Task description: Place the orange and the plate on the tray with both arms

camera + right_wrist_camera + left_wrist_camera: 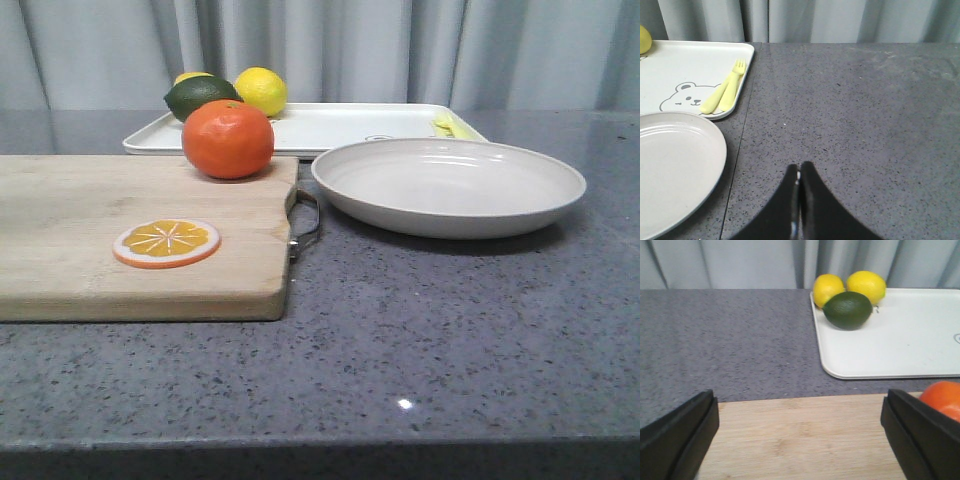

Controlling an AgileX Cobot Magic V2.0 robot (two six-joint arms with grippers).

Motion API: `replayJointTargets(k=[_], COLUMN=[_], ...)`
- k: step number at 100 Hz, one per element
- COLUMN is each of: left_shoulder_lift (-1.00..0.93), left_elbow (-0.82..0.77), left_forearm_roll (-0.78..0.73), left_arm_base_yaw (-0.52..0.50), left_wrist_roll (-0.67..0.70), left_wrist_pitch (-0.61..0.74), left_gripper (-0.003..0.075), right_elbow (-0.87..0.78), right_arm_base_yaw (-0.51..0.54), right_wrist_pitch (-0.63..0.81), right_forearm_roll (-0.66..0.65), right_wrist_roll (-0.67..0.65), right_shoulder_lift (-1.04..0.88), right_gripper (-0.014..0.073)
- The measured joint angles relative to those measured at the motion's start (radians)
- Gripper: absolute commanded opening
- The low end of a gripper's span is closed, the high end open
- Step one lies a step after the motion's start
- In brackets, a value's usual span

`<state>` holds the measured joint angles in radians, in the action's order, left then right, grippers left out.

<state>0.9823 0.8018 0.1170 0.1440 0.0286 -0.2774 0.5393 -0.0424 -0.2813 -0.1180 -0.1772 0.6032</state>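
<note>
The orange (228, 138) sits on the far right corner of the wooden cutting board (90, 230); its edge also shows in the left wrist view (942, 397). The off-white plate (448, 184) rests on the counter to the board's right, also in the right wrist view (670, 170). The white tray (330, 126) lies behind both, and shows in the wrist views (900, 345) (685, 70). My left gripper (800, 432) is open and empty over the board, the orange beside its one finger. My right gripper (799, 172) is shut and empty over bare counter beside the plate. Neither gripper shows in the front view.
An orange slice disc (166, 242) lies on the board. Two lemons (847, 286) and a dark green lime (847, 310) sit at the tray's far left corner. A yellow fork and spoon (722, 95) lie on the tray's right side. Curtains hang behind the grey counter (420, 340).
</note>
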Motion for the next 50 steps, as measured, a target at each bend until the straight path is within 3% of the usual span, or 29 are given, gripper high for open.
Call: replayJointTargets(k=[50], left_shoulder_lift=[0.402], left_elbow=[0.398], left_forearm_roll=[0.066], left_arm_base_yaw=[0.236], left_wrist_roll=[0.000], left_wrist_pitch=[-0.295], left_gripper=[0.0628], right_elbow=[0.001], right_arm_base_yaw=[0.000], right_wrist_pitch=[0.008], right_forearm_roll=[0.000], right_wrist_roll=[0.000], right_shoulder_lift=[0.000], right_gripper=[-0.0067])
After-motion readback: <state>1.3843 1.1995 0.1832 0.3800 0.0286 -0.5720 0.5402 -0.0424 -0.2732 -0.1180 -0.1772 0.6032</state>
